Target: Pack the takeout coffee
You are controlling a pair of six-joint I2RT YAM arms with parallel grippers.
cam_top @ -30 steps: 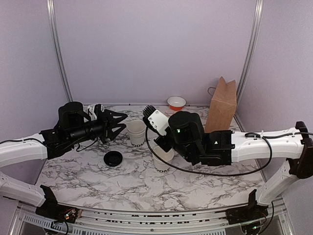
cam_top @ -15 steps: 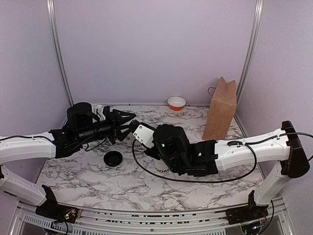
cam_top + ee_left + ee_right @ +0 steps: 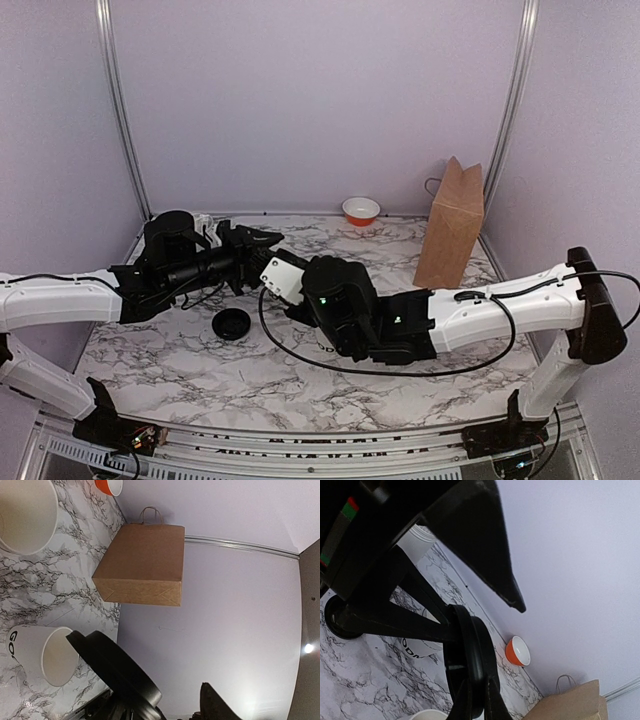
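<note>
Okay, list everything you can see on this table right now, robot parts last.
table: one, grey-veined white marble, underneath everything
white paper cups: two, white, upright and lidless mid-table
loose lid: one, black, flat left of centre
held lid: one, black, on edge, off the table
paper bag: one, brown, standing back right
bowl: one, orange outside, back centre
left gripper: one, black, open, beside the held lid
right gripper: one, black, shut on the held lid

Left gripper (image 3: pixel 258 248) sits just left of the right gripper (image 3: pixel 477 702), which has a lid (image 3: pixel 474 652) in it. A cup (image 3: pixel 30 655) and second cup (image 3: pixel 25 515) stand close by on the table (image 3: pixel 200 390). Bag (image 3: pixel 452 225) is way off right, bowl (image 3: pixel 361 210) behind, spare lid (image 3: pixel 231 324) near-left.
</note>
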